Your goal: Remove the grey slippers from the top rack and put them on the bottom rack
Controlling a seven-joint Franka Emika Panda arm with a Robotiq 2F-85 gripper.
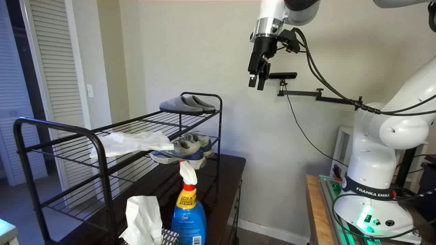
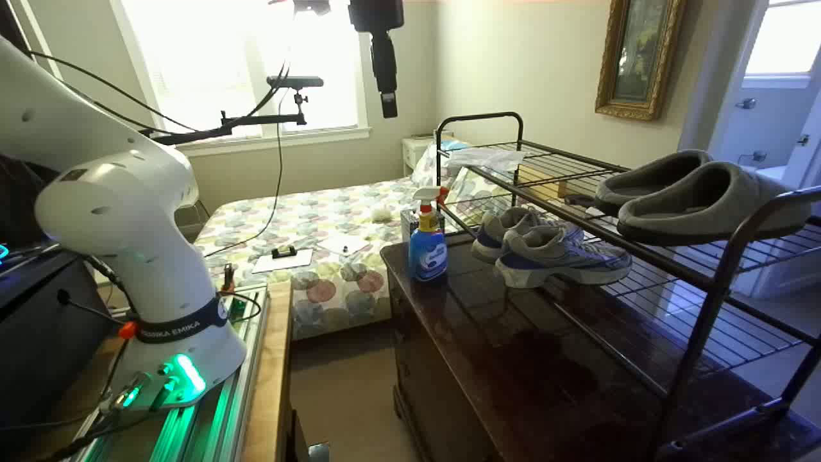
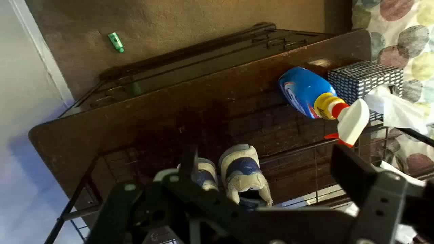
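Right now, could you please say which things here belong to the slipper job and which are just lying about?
For the job: grey slippers, top rack, bottom rack, gripper.

Just lying about: sneakers, spray bottle, tissue box, white sheet, small green item.

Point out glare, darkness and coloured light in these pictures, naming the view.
In an exterior view, the window is blown out white; in an exterior view, a louvred door looks bluish; in both exterior views, green light glows on the robot's base; in the wrist view, the hand looks nearly black and a small glint marks the dresser.
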